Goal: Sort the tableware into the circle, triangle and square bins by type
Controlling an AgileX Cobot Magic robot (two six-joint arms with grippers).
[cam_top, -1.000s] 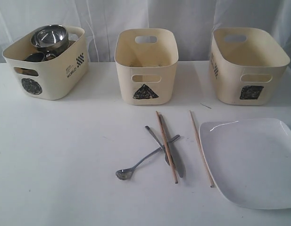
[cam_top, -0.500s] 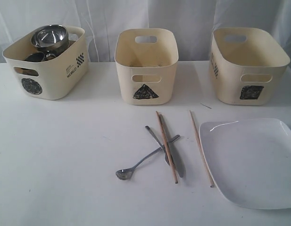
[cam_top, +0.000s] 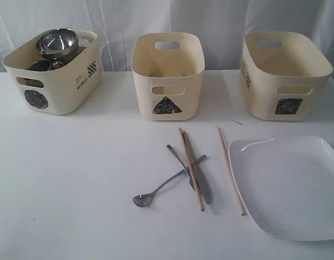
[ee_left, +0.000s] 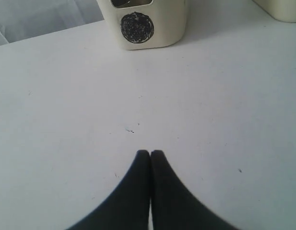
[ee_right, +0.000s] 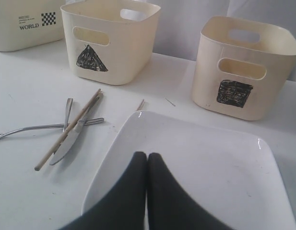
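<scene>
The circle bin (cam_top: 54,73) at the back left holds a steel bowl (cam_top: 57,42) and steel mugs (cam_top: 41,65); no white bowl shows. The triangle bin (cam_top: 167,76) stands in the middle and the square bin (cam_top: 285,76) at the right. In front of them lie a spoon (cam_top: 158,189), a knife (cam_top: 202,181), a fork (cam_top: 180,162) and two chopsticks (cam_top: 191,169) (cam_top: 231,170). The white square plate (cam_top: 291,184) lies at the front right. My left gripper (ee_left: 150,153) is shut over bare table, facing the circle bin (ee_left: 145,24). My right gripper (ee_right: 147,155) is shut above the plate (ee_right: 195,163). Neither gripper shows in the exterior view.
A white table (cam_top: 74,179) carries everything, with a white curtain (cam_top: 118,21) behind the bins. The triangle bin (ee_right: 109,40) and square bin (ee_right: 243,67) look empty from the right wrist view, where the cutlery (ee_right: 66,129) lies beside the plate.
</scene>
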